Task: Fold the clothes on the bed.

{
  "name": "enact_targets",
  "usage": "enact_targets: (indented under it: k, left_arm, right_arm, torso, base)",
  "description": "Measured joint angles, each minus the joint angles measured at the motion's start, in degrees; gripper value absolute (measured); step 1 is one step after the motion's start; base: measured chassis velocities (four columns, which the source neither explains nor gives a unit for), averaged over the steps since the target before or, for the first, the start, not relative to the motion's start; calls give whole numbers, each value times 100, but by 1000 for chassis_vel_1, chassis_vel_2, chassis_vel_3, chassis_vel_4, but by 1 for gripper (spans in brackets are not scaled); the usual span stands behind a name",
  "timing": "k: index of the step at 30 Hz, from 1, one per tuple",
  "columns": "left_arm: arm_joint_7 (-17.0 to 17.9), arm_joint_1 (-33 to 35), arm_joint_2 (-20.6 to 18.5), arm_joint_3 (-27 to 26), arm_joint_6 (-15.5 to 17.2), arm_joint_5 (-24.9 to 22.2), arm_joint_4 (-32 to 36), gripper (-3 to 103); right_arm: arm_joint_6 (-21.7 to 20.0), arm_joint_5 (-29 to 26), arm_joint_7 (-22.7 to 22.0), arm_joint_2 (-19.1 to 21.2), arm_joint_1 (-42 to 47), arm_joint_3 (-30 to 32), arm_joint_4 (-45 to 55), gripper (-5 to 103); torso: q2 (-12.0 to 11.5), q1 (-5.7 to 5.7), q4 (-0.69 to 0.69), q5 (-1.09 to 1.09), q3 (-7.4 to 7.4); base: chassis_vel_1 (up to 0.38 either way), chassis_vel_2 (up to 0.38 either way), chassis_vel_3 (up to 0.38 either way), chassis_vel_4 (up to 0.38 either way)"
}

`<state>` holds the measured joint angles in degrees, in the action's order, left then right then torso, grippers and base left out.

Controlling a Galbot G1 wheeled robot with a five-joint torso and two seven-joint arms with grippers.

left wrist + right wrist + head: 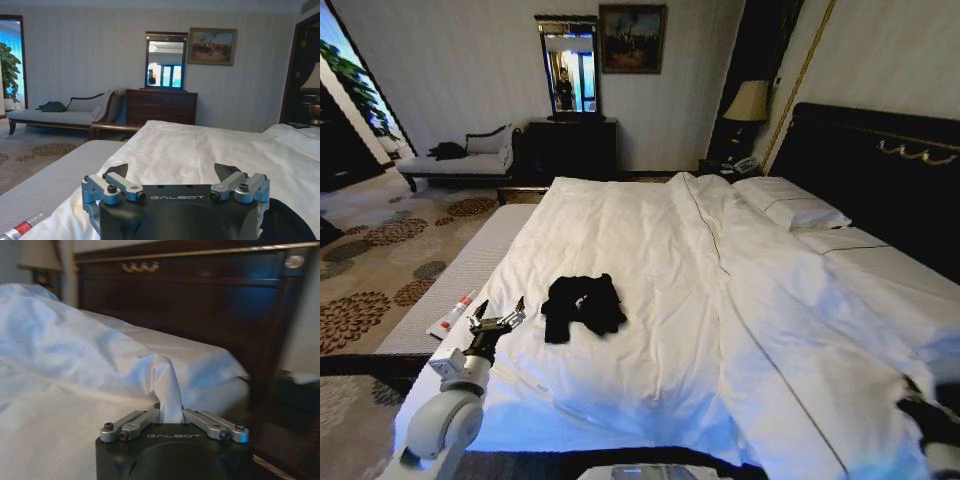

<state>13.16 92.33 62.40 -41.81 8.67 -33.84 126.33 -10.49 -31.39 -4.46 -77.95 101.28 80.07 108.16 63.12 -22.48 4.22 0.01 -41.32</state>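
Nearest the robot, at the foot of the bed [650, 300] by its left corner, the left arm rose from below and angled forward over the duvet [660, 250], its wrist tipped up. The left claw [498, 318] hung well above the white cover with its dark fingertips [116, 170] spread wide apart and nothing between them. A small tube [451, 315] with a red band lay just beside it on the grey strip along the bed's left edge.

At the bed's right edge, also near the foot, the right arm was low and mostly cut off by the frame. The right claw [170, 416] had its fingers drawn together, clamped on a pinched-up peak of the duvet, which rose from between them.

A little farther in, just beyond the left claw and to its right, the black T-shirt [580, 304] lay crumpled in a heap on the duvet, well apart from the right claw.

Farther on, the pillows [790, 205] lay against the dark headboard [880, 170].
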Motion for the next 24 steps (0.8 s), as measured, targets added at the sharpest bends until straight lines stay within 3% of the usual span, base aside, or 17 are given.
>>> enact_targets:
  k: [5,24]
  left_arm:
    - [13,-9,-1,23,6,8,-20,99]
    - [20,-30,-14,41,10,5,-50,99]
  right_arm:
    - [189,192,-105,69,-150,254,-545,1]
    - [239,351,-336,90,-177,725,-1342,1]
  torso:
    - [0,0,-1,1,0]
    - [0,-1,-6,0,0]
  base:
    - [0,0,0,0]
    - [0,0,0,0]
